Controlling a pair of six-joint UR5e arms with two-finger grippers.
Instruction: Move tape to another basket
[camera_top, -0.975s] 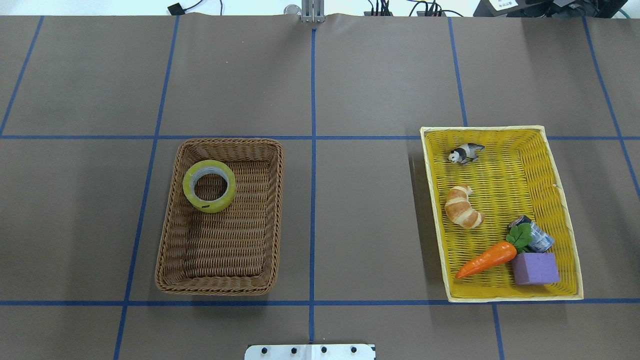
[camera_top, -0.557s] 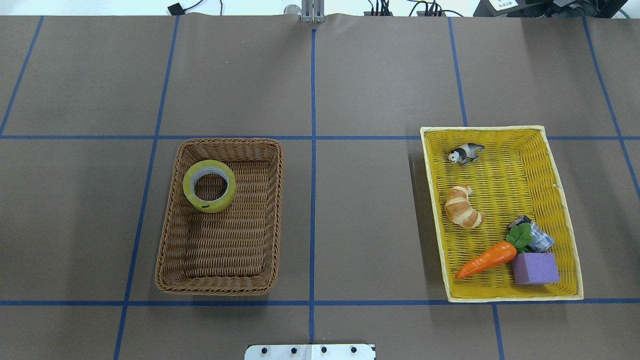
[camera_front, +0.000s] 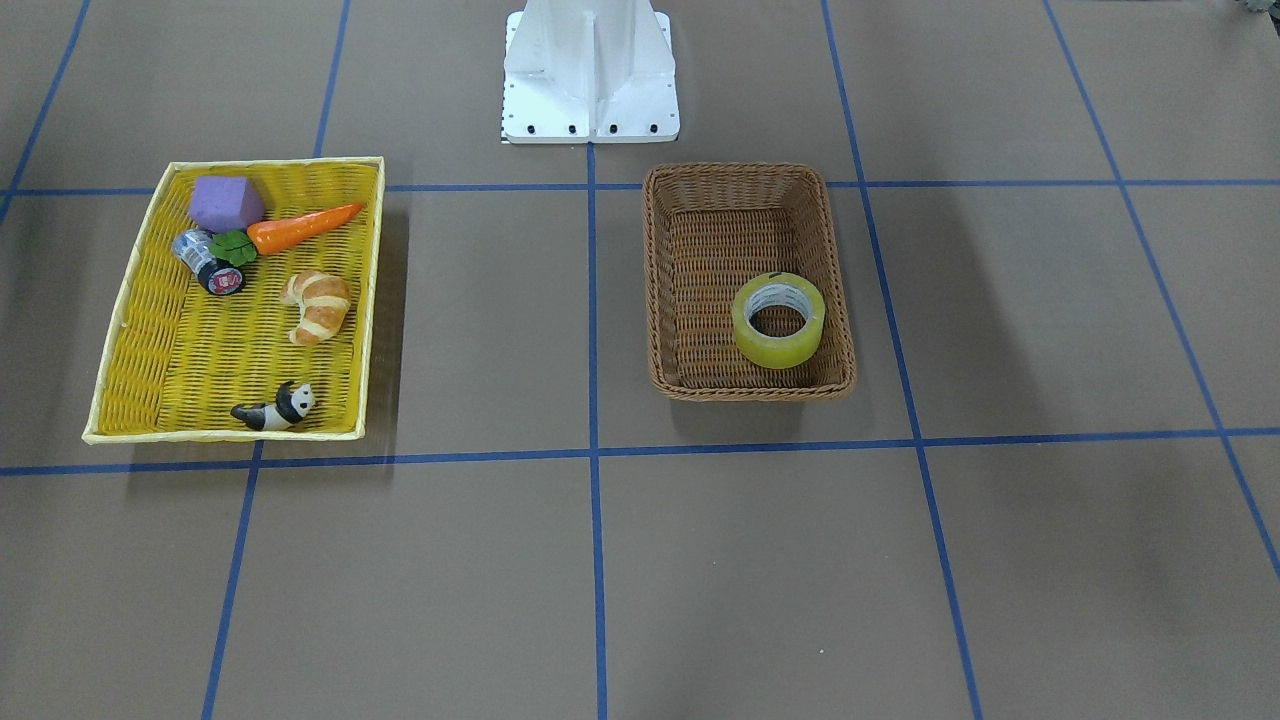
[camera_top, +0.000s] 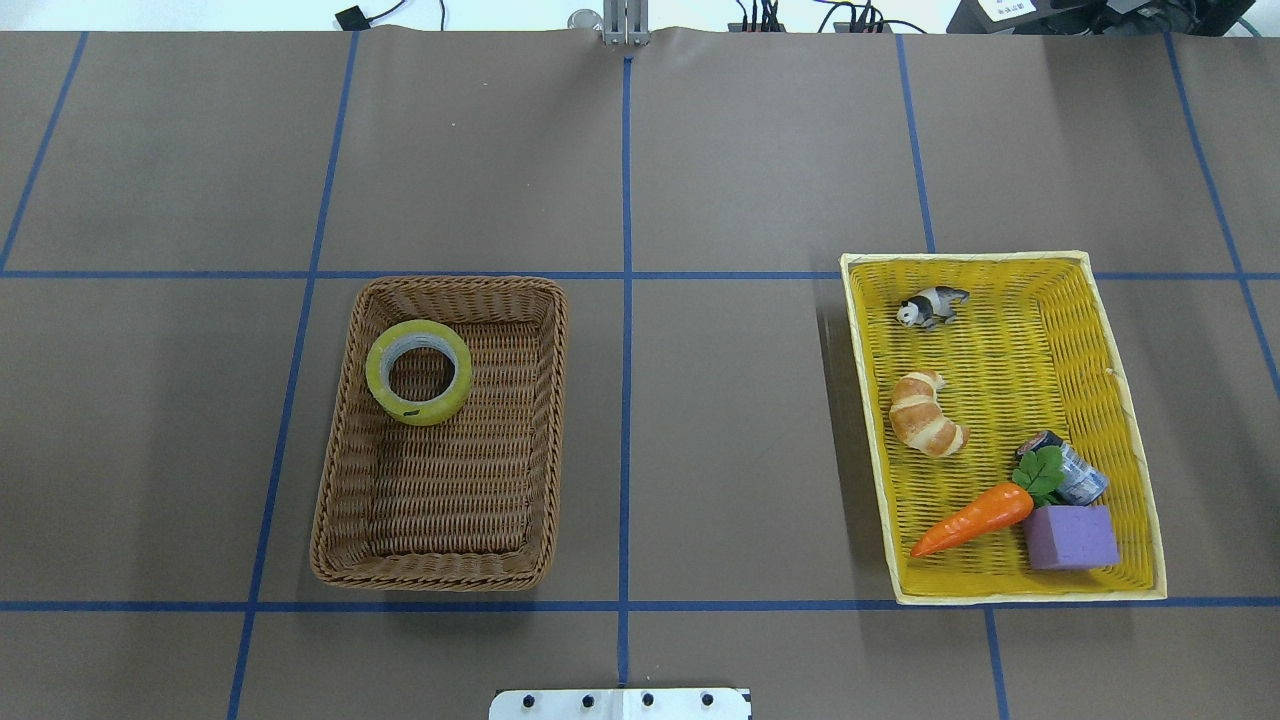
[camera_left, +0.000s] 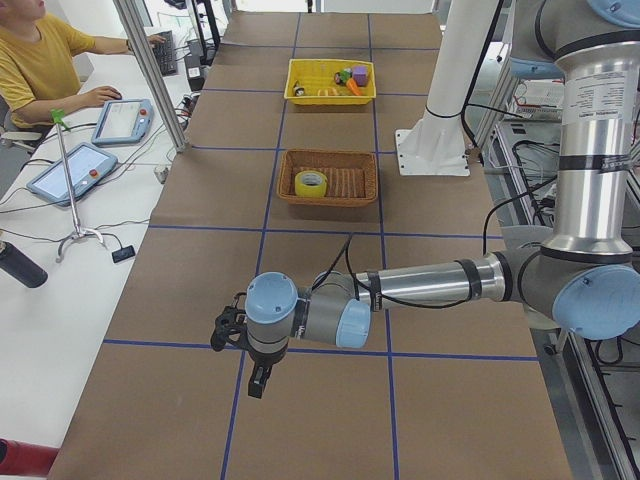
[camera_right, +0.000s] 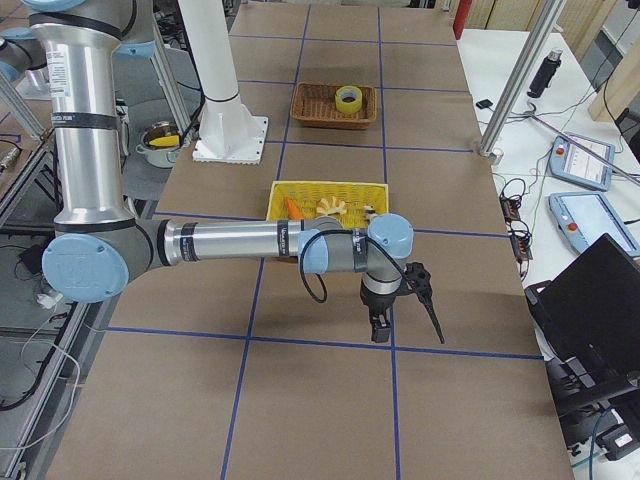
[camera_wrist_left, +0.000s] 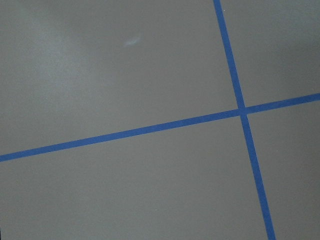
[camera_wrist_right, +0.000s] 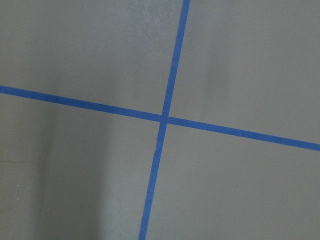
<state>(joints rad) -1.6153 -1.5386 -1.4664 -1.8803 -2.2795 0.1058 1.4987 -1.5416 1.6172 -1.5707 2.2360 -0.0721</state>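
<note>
1. Brown paper with a grid of blue lines covers my table (camera_top: 760, 150), and both my wrist cameras see nothing but that paper and a crossing of lines.
2. My tape (camera_top: 418, 372) lies flat, hole up, inside the brown wicker basket (camera_top: 548, 430), in its far corner on my left side and close to the wall.
3. My left gripper (camera_left: 226, 330) hangs over bare table toward my left end, well apart from the basket and the tape. It shows only in the side view, and its jaws are apart.
4. My right gripper (camera_right: 425, 300) hangs over bare table at my right end, and there too the jaws are apart.
5. Between it and the tape sits the yellow woven tray (camera_top: 1000, 258), which holds a toy panda (camera_top: 931, 305), a croissant (camera_top: 927, 413), a carrot (camera_top: 975, 518), a purple block (camera_top: 1070, 537) and a small can (camera_top: 1080, 478).
</note>
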